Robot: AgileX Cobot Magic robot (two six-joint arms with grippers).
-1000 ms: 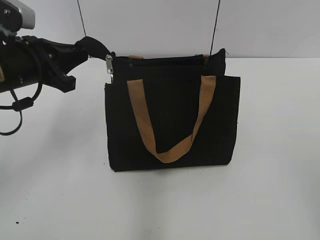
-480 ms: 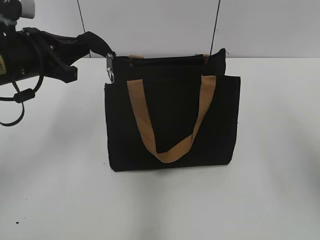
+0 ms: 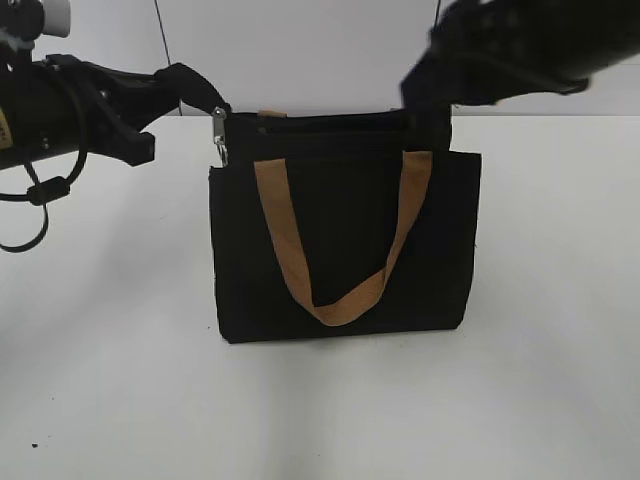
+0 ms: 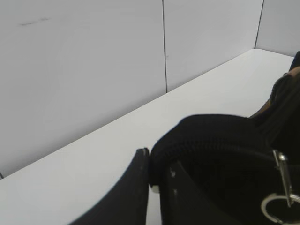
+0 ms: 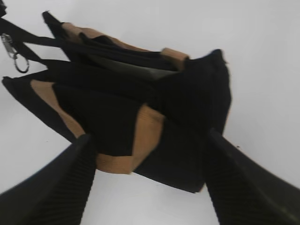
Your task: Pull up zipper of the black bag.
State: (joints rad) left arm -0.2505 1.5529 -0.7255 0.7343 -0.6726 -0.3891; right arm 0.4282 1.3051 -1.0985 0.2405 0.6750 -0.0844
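The black bag point(image 3: 345, 240) stands upright on the white table with its tan handles hanging down the front. The zipper runs along its top edge, and the silver pull with a ring point(image 3: 219, 136) hangs at the left corner. The pull also shows in the left wrist view point(image 4: 281, 187) and the right wrist view point(image 5: 11, 50). My left gripper point(image 3: 203, 95) is shut on the black fabric tab point(image 4: 187, 136) at the bag's left top corner. My right gripper point(image 3: 430, 88) is open and empty just above the bag's right top corner, and the right wrist view shows its fingers point(image 5: 150, 164) spread over the bag point(image 5: 187, 108).
The white table point(image 3: 560, 300) stretches round the bag on all sides. A white panelled wall point(image 3: 300, 50) stands close behind it. The left arm and its cables point(image 3: 50, 130) fill the upper left.
The right arm has come into view from the upper right, above the bag's right end. The left gripper rose slightly a second ago with the tab and has since held still.
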